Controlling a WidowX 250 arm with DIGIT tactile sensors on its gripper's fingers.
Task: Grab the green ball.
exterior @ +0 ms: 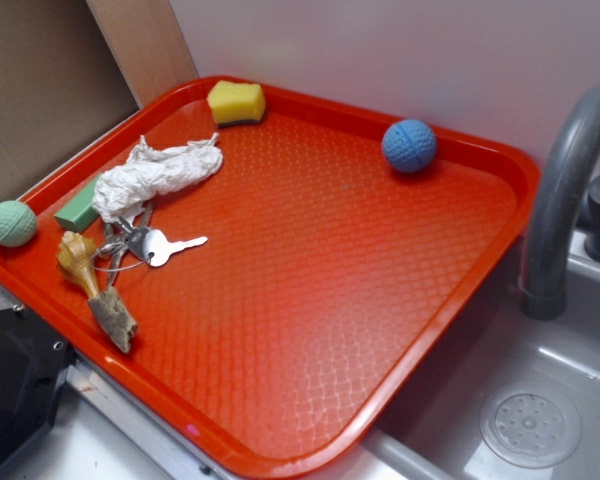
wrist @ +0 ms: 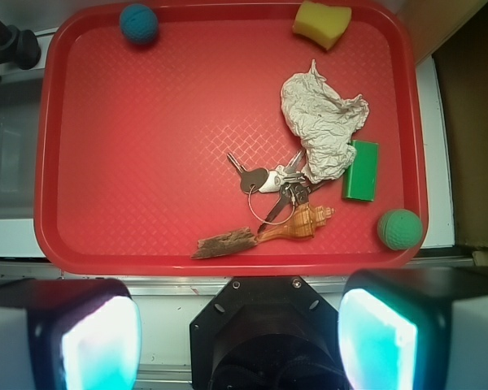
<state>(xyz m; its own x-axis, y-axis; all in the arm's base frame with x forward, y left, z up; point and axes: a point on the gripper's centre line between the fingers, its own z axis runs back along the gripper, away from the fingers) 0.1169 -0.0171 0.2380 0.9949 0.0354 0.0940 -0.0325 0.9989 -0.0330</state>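
A: Where's the gripper [wrist: 240, 329] sitting?

B: High above the near edge of the red tray [wrist: 146, 252], looking straight down in the wrist view. Its 2 fingers [wrist: 89, 337] are spread wide apart, with nothing between them.

A: And the green ball [wrist: 399, 228]?

B: Ahead of the gripper and off toward the right-hand finger, in the tray's near corner, against the raised rim. Just beyond it lies the green block [wrist: 361, 170], partly under the crumpled paper [wrist: 324, 130].

A: Anything cut off or hard to read?

B: The fingers are cropped by the bottom edge, their tips a blurred cyan glow. In the exterior view the arm doesn't appear; the dark shape at the lower left corner may be part of the robot, but I can't tell. The keys [wrist: 264, 183] overlap each other, so their count is unclear. The shell [wrist: 297, 225] touches the piece of bark [wrist: 225, 243]. The blue ball [wrist: 138, 23] and yellow sponge [wrist: 322, 23] sit far ahead, at the tray's opposite rim.
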